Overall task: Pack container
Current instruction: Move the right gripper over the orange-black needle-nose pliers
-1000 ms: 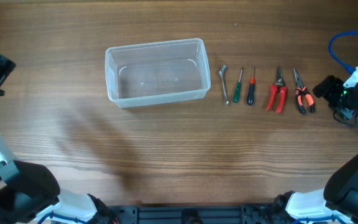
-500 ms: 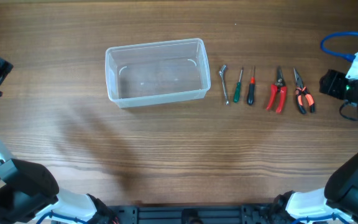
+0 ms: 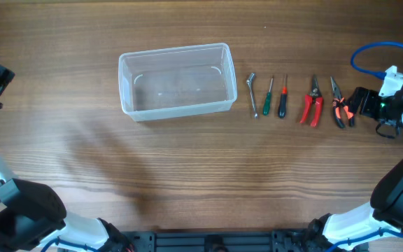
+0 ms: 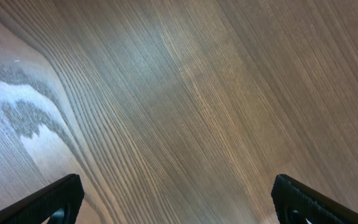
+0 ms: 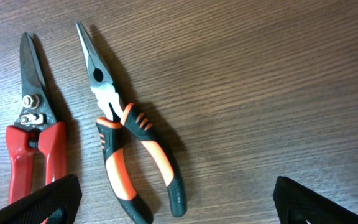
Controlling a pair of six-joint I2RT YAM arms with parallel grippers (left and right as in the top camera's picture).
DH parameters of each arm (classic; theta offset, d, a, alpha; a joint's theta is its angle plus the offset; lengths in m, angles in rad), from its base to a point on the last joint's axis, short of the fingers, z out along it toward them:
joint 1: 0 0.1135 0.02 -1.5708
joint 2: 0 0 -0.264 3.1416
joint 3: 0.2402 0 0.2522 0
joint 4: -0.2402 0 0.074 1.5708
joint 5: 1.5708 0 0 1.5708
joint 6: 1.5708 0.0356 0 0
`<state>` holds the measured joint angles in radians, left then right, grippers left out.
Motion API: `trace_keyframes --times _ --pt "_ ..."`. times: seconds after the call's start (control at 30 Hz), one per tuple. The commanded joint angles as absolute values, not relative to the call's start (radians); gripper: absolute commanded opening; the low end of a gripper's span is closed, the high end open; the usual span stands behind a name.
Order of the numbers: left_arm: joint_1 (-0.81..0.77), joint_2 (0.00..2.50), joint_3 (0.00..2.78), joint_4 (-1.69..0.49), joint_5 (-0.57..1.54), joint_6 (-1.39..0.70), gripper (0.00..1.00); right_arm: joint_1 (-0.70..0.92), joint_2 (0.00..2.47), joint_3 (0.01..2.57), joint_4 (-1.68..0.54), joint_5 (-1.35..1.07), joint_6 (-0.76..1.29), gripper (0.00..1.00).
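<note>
At a wooden table (image 3: 187,175), I hung my right gripper (image 5: 180,202) low over the orange-and-black needle-nose pliers (image 5: 126,140). Its jaws were spread wide and grasped nothing. The two black fingertips (image 5: 42,202) showed only at the bottom corners of the wrist view, and the ends of the pliers' handles lay on the wood between them. The pliers lay flat with their nose pointing toward the far edge of the table. Just to their left, not touching them, lay the red-handled snips (image 5: 33,143).

Seen from overhead, the same row ran on leftward with a dark-handled screwdriver (image 3: 283,98), a green-handled screwdriver (image 3: 266,96) and a small silver tool (image 3: 252,95), each apart from the next.

The container (image 3: 176,110), a clear plastic tub, stood upright on the table just left of that row, near the silver tool but not touching it.

My left gripper (image 4: 180,202) was at the table's left edge, well apart from the container and the tools. Its jaws were likewise released, with bare wood grain beneath them. A blue cable (image 3: 369,52) looped beside my right wrist.
</note>
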<state>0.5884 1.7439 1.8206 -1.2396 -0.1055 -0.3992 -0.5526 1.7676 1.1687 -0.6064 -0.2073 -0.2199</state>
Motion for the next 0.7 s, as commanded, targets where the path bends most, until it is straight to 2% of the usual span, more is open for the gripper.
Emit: trace_keyframes --times 0.0,0.1,0.37,0.43,0.67 --pt "0.592 1.747 1.817 -1.242 -0.094 -0.412 1.00 -0.546 1.717 1.254 -0.631 -0.211 -0.164 1.00" --pt "0.592 1.747 1.817 -1.242 -0.094 -0.412 1.00 -0.539 1.723 1.409 -0.701 -0.207 -0.143 0.93" --pt "0.592 1.747 1.817 -1.243 -0.094 -0.412 1.00 -0.491 1.840 1.964 -0.994 -0.123 -0.171 0.95" --pt "0.592 1.747 1.817 -1.242 -0.094 -0.412 1.00 -0.491 1.867 2.011 -1.052 -0.118 -0.186 1.00" --pt "0.592 1.747 1.817 -1.242 -0.094 -0.412 1.00 -0.489 2.004 2.001 -1.275 -0.067 -0.191 1.00"
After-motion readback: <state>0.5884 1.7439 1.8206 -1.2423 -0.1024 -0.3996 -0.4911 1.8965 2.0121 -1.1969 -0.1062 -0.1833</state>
